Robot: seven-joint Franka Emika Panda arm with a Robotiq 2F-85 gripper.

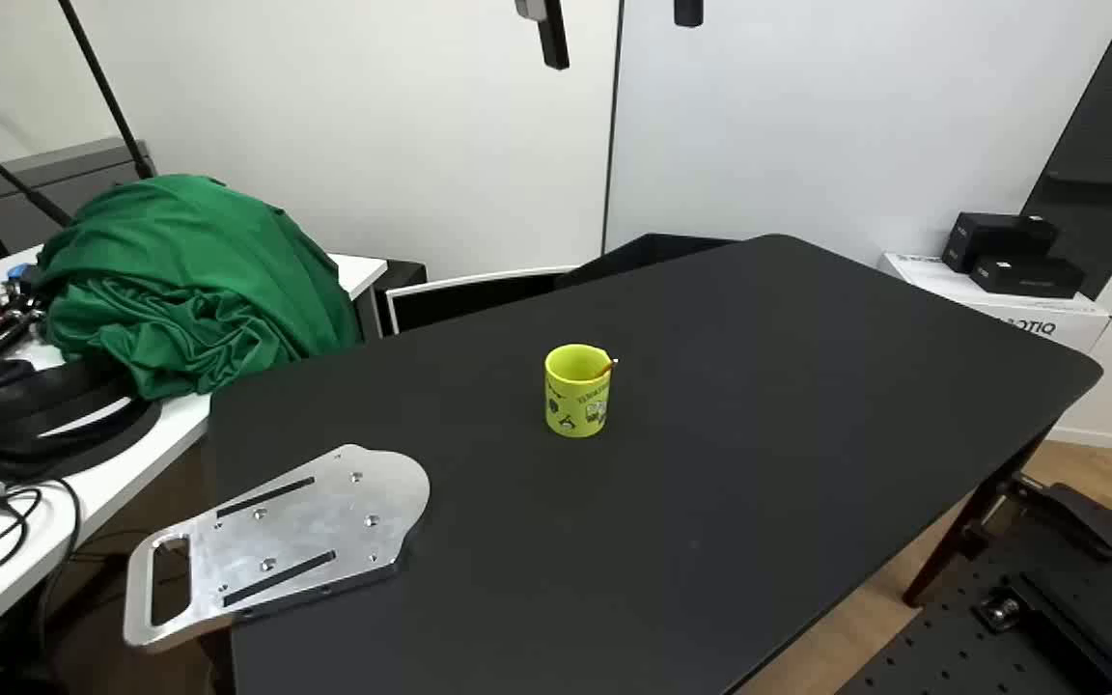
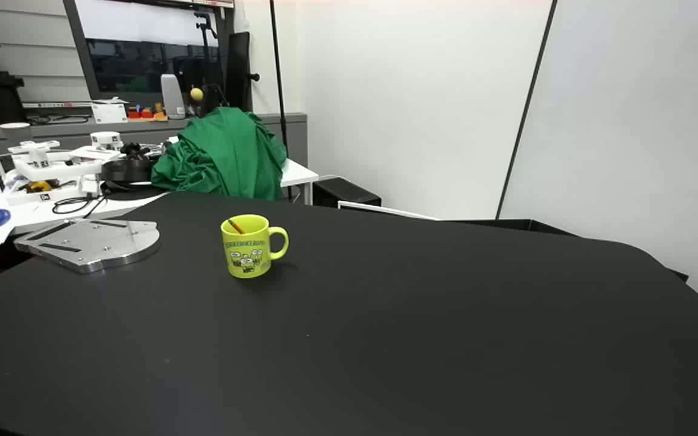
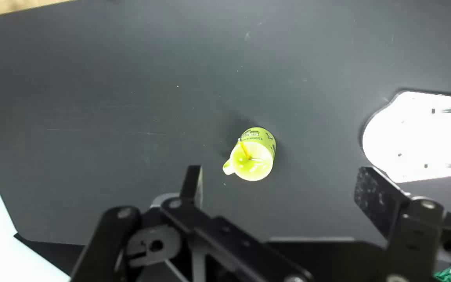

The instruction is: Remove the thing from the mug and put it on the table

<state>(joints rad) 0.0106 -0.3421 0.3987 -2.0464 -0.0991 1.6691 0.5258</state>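
Note:
The yellow-green mug (image 1: 575, 405) stands upright on the black table (image 1: 710, 502), with its handle showing in an exterior view (image 2: 277, 243) and in the wrist view (image 3: 253, 156). The thing is a thin brownish stick (image 2: 236, 226) leaning inside the mug. Its tip shows at the rim in an exterior view (image 1: 606, 368) and in the wrist view (image 3: 244, 149). My gripper (image 3: 282, 188) is wide open and empty, well above the table. Only its fingertips (image 1: 622, 39) show at the top of an exterior view. It is apart from the mug.
A flat silver metal plate (image 1: 324, 521) with a handle slot lies near the mug, overhanging the table edge. It also shows in the other views (image 2: 100, 242) (image 3: 413, 137). A cluttered white desk with green cloth (image 1: 189, 280) stands beside the table. A white wall is behind.

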